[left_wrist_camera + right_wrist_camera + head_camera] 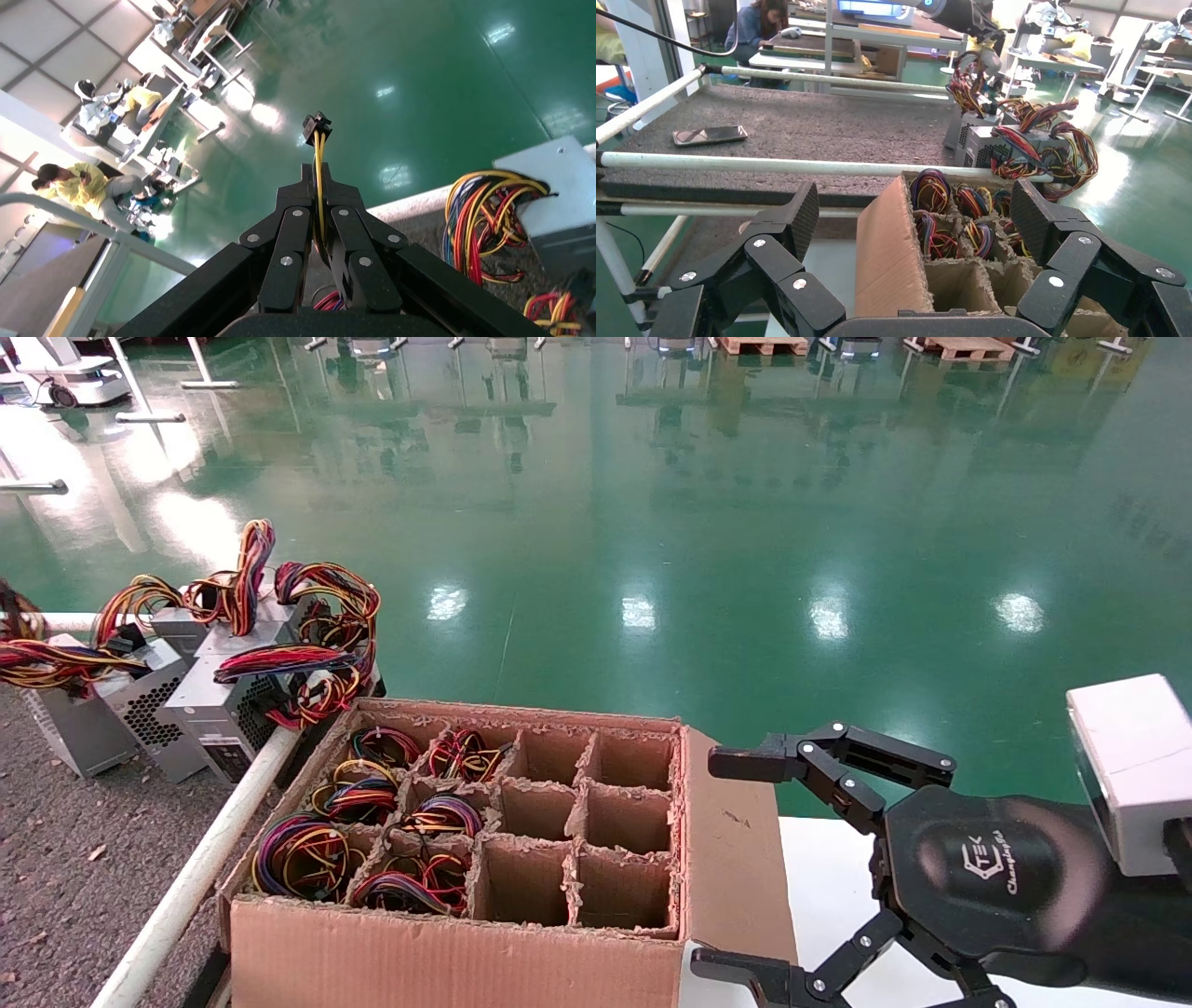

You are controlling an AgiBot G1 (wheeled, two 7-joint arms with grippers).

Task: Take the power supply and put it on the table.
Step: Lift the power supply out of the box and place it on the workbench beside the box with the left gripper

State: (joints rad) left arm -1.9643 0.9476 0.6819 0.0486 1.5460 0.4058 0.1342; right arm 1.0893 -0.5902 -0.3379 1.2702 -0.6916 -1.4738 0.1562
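Six filled cells: wire bundles are seen in the two columns of the cardboard box nearest the tabletop; the other cells are shown empty.
Power supply: in the right wrist view, one grey box is seen standing on the speckled tabletop with its wires drawn upward. Other supplies are grouped just beside it, near the white rail.
Left hand: it is held directly above that supply and off the head view's left edge. The fingers are pressed together on a thin yellow-and-black lead. The black connector is left poking out past the fingertips.
Key relation: the supply lies straight below the left hand, and the pinched lead runs along the line of the fingers. Whether the box's weight is carried by the tabletop or by the wires cannot be told for certain.
Nearer arm: the left, by far.
Right hand: it is spread wide and nothing is held or touched. It is parked beside the box's right wall, over the smooth white surface.
Stage, as judged: placement appears nearly done, and letting go of the lead is expected next.
Risk: the lead could be snagged between the fingers when they are opened.
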